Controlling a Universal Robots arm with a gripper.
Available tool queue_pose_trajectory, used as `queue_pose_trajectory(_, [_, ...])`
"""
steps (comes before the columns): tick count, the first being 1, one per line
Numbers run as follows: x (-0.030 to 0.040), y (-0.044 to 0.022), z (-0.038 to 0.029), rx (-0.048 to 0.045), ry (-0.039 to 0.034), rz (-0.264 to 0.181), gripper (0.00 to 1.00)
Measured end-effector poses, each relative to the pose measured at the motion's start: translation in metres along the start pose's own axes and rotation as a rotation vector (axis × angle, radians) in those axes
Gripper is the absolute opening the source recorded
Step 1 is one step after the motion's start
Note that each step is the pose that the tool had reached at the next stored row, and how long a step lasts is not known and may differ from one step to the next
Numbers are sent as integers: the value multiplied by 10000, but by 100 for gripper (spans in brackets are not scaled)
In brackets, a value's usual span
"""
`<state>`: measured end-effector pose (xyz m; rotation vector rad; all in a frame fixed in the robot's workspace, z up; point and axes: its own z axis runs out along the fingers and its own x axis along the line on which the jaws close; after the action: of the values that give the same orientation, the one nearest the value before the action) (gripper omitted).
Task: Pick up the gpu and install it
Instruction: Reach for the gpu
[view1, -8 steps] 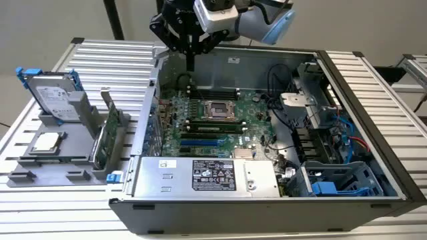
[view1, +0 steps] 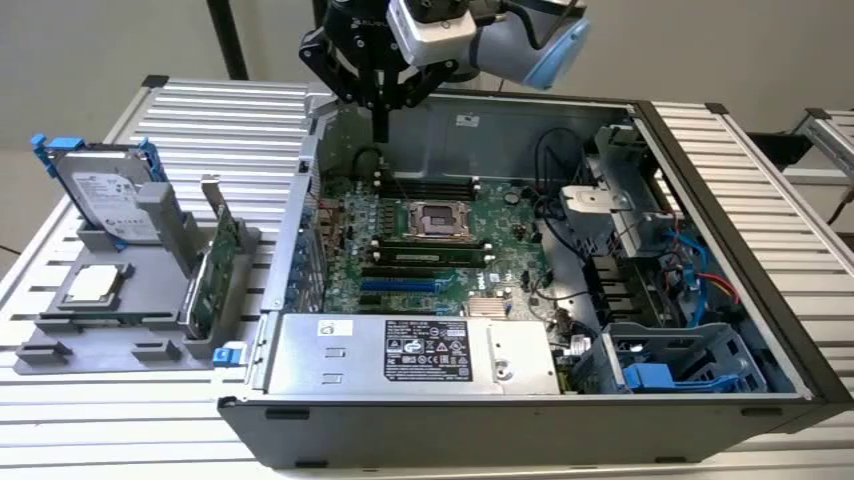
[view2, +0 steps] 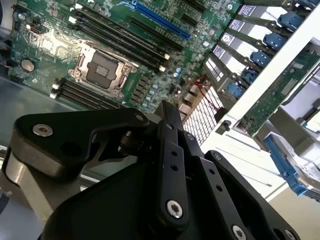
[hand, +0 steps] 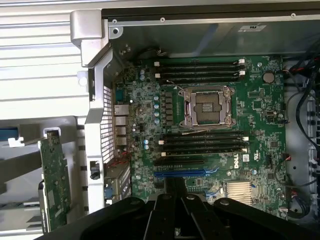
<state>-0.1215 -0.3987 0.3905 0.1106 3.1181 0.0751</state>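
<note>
Gpu (view1: 207, 280) upright, well apart from claw (view1: 382, 130).

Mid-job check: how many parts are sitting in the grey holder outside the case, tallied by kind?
hard drive in blue frame: 1
processor chip: 1
gpu: 1
Total: 3

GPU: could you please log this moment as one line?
gpu: upright in stand, untouched | gripper: shut, empty, over open case
</note>
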Motion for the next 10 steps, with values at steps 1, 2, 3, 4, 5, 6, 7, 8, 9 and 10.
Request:
queue_pose_trajectory(1, [0, 0, 0, 0, 1, -1, 0])
queue_pose_trajectory(2, [0, 0, 1, -1, 0, -2, 0])
queue_pose_trajectory(3, [1, -1, 1, -2, 0, -2, 0])
queue_pose_trajectory(4, [5, -1, 0, -1, 0, -1, 0])
queue_pose_trajectory(5, [12, -2, 0, -2, -2, 0, 0])
queue_pose_trajectory(6, [19, -2, 0, -2, -2, -1, 0])
queue_pose_trajectory(7, [27, -3, -1, 0, 0, -1, 0])
queue_pose_trajectory(8, [36, -3, -1, 0, 0, -2, 0])
queue_pose_trajectory(9, [49, -4, -1, 0, 0, -2, 0])
queue_pose_trajectory(10, [67, -6, -1, 0, 0, -2, 0])
